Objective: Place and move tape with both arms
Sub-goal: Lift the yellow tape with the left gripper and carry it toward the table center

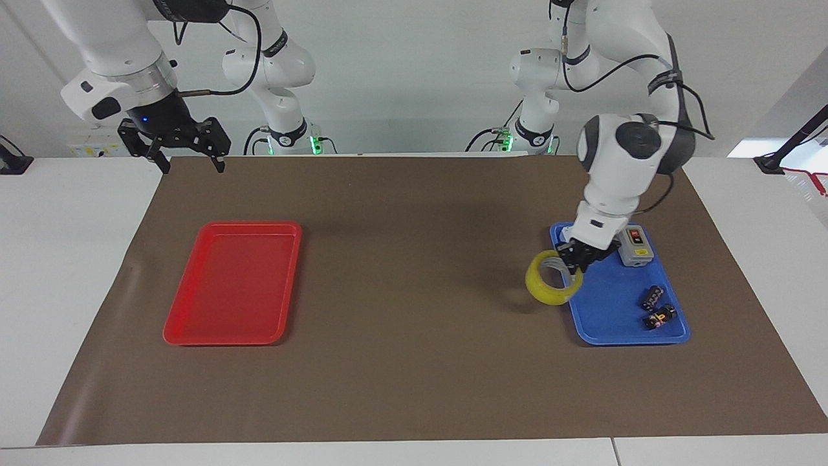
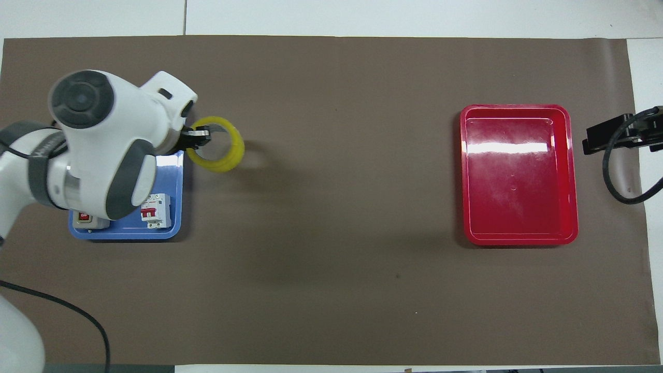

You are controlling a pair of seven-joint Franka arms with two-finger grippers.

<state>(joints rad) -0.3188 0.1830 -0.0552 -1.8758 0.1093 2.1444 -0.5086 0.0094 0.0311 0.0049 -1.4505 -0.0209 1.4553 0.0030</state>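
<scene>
The left tool (image 1: 574, 259) is gripping the tape (image 1: 552, 279) by its rim, its fingers closed across the ring's wall, and is holding it in the air over the edge of the blue tray (image 1: 608, 327) that faces the middle of the bench (image 1: 414, 388), toward the left arm's end of the bench. The tape is hanging tilted, neither flat nor fully on edge: its open hole is facing up and toward the middle of the bench, so the ring's axis is running slantwise. The right tool (image 1: 187, 155) is waiting with its fingers spread open above the bench at the right arm's end, about midway between the long edges, just beyond the red tray (image 1: 194, 330).
</scene>
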